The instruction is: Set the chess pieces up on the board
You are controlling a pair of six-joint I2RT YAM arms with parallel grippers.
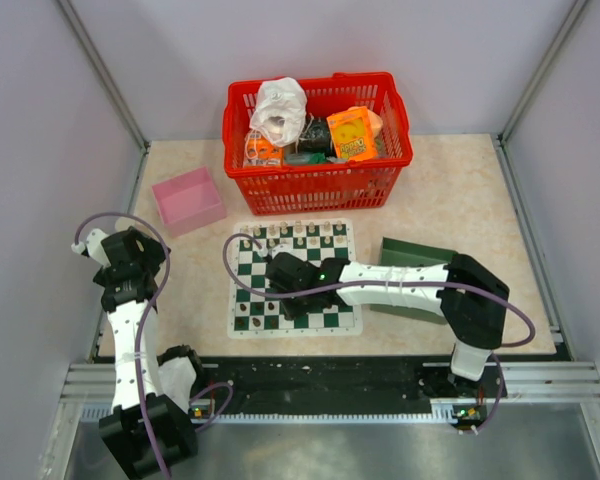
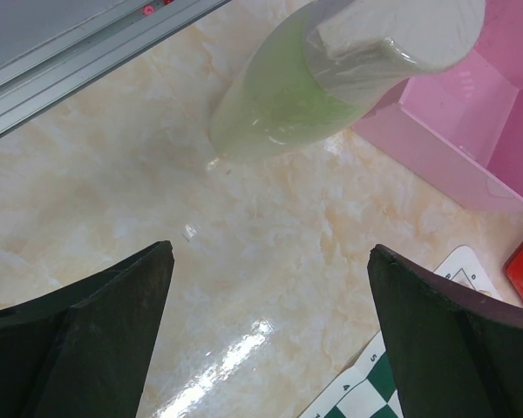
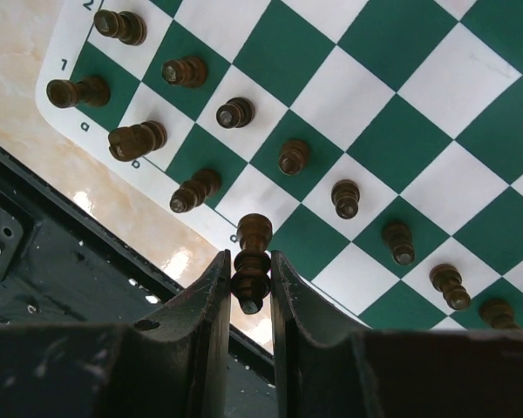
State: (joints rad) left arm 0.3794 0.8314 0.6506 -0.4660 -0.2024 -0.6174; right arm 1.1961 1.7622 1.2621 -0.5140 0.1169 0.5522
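Observation:
The green-and-white board (image 1: pixel 345 262) lies mid-table; it also shows in the right wrist view (image 3: pixel 375 139) and its corner shows in the left wrist view (image 2: pixel 366 392). My right gripper (image 3: pixel 247 257) is shut on one dark brown chess piece (image 3: pixel 254 231), with its base over the board's near white border. Several dark pieces (image 3: pixel 294 157) stand in two rows along that near side. In the top view the right gripper (image 1: pixel 280 272) is over the board's left half. My left gripper (image 2: pixel 270 252) (image 1: pixel 138 240) is open and empty over bare table, left of the board.
A red basket (image 1: pixel 318 140) full of items stands behind the board. A pink box (image 1: pixel 188 198) is at the left, also in the left wrist view (image 2: pixel 471 131). A dark green tray (image 1: pixel 410 255) lies under the right arm. Cream pieces (image 1: pixel 290 235) fill the far rows.

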